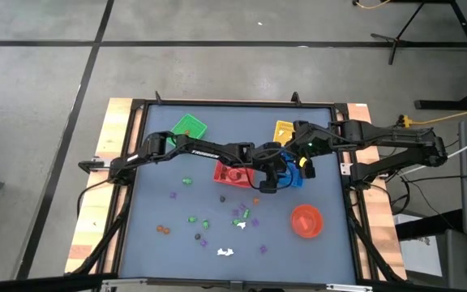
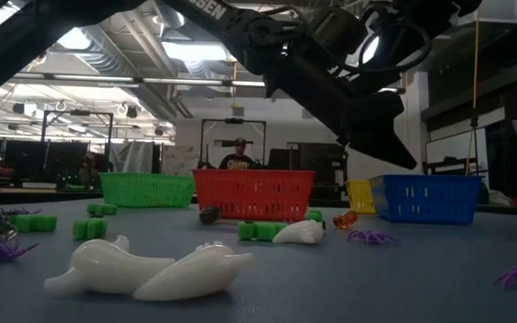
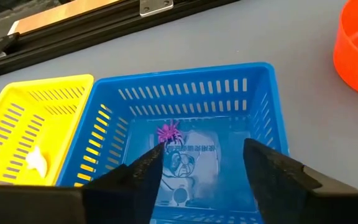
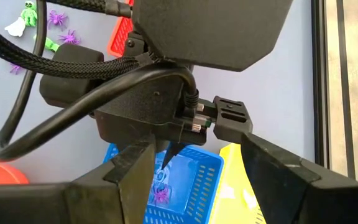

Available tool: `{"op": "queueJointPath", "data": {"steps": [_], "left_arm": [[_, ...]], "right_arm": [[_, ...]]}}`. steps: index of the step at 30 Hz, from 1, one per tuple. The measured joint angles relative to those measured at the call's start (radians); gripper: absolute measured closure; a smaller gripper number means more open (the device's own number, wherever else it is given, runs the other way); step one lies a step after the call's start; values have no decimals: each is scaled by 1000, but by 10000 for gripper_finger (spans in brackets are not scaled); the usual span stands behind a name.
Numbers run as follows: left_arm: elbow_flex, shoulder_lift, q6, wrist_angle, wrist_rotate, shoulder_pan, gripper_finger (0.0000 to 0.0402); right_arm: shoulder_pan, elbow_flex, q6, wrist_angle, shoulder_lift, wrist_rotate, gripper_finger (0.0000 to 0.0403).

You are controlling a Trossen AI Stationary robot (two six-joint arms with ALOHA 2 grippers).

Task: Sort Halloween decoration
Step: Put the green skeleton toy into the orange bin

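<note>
Drop-off step: we're hovering the left gripper (image 3: pixel 202 171) over the blue basket (image 3: pixel 263 106), jaws spread and holding nothing, purple spider (image 3: pixel 168 132) lying inside. Next we're needing another trinket from the scattered decorations (image 1: pixel 209 223). Right gripper (image 4: pixel 194 168) is waiting nearby, spread too

A: Four baskets sit at the far side of the worktop (image 1: pixel 160 170); the green basket (image 1: pixel 189 127) stands off to the left, tilted; the red basket (image 1: pixel 232 173) is near the middle.

B: And the blue basket (image 3: pixel 185 124) sits right beside the yellow basket (image 3: pixel 23 124), walls nearly touching; a printed sheet (image 3: pixel 191 165) lies flat on the blue one's floor.

A: The round red bowl (image 1: pixel 306 221) stands apart, toward the near right corner; wooden boards (image 1: pixel 112 122) edge the frame.

B: Across the room, a person (image 2: pixel 237 158) shows behind the red basket; ceiling lights overhead.
</note>
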Motion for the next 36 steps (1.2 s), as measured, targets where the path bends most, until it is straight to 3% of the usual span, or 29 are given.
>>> {"op": "queueJointPath", "data": {"steps": [6,22,36], "left_arm": [[0,0,0,0,-1,-1,179],[0,-21,-1,-7,-72,-23,187],[0,-127,-2,-198,-70,-73,199]], "right_arm": [[0,0,0,0,0,0,166],[0,0,0,0,0,-1,166],[0,1,0,-5,1,1,166]]}}
